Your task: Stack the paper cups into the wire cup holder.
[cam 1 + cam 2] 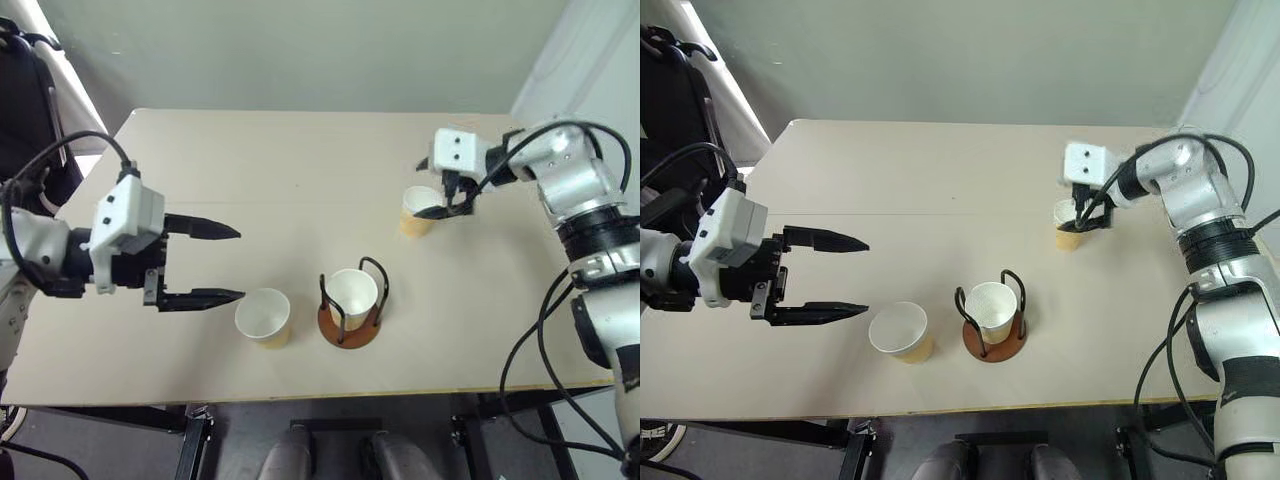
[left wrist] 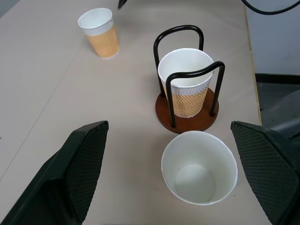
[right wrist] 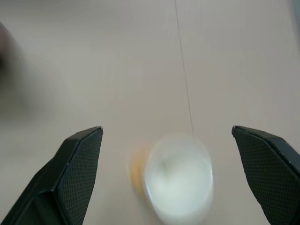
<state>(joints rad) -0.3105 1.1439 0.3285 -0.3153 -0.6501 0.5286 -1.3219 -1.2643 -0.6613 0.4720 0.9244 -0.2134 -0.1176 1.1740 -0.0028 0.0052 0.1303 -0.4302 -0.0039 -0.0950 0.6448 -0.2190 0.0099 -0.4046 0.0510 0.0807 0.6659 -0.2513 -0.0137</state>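
A paper cup (image 1: 352,292) stands upright inside the wire cup holder (image 1: 349,332), which is near the table's front edge. Just left of the holder stands a second paper cup (image 1: 263,315), also upright. My left gripper (image 1: 240,264) is open, higher than that cup and a short way to its left, its fingers (image 2: 84,154) pointing at it. A third paper cup (image 1: 417,216) stands at the right of the table. My right gripper (image 1: 448,203) hangs over this cup, open, with the cup (image 3: 178,178) low between its spread fingers (image 3: 79,164) and untouched.
The beige table (image 1: 250,170) has bare room across its back and middle. Its front edge runs close in front of the holder. A dark chair-like frame (image 1: 25,110) stands off the table's left corner. Cables loop from both arms.
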